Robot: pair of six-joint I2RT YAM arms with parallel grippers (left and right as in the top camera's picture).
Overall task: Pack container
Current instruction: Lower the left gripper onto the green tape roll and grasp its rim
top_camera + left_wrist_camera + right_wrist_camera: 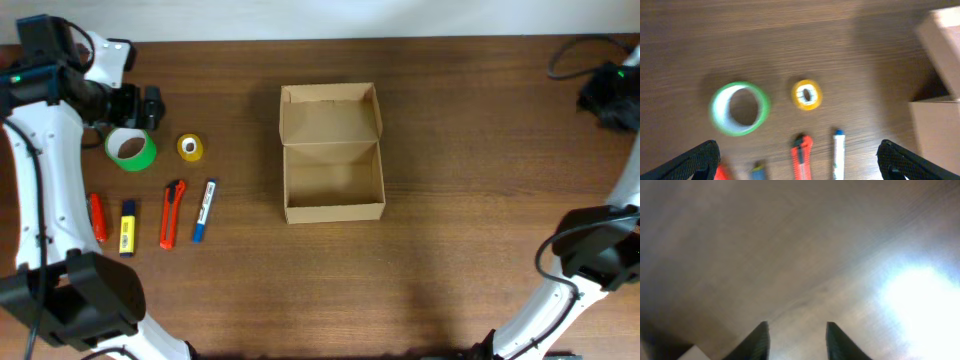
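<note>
Mid-table, your box (333,180) sits with its lid (330,112) folded back, so it can be loaded from above; nothing's in it yet. Items are lined up on the left: green tape (131,149), yellow tape (190,147), cutter (172,213), marker (204,210). Left gripper (150,106) hangs just beside the green tape, jaws spread full and empty, which looks like setup for a first pick. Right gripper (796,330) is far right over bare wood, jaws partly apart, holding nothing.

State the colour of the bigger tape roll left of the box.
The bigger tape roll is green, clearest in the overhead view.
</note>
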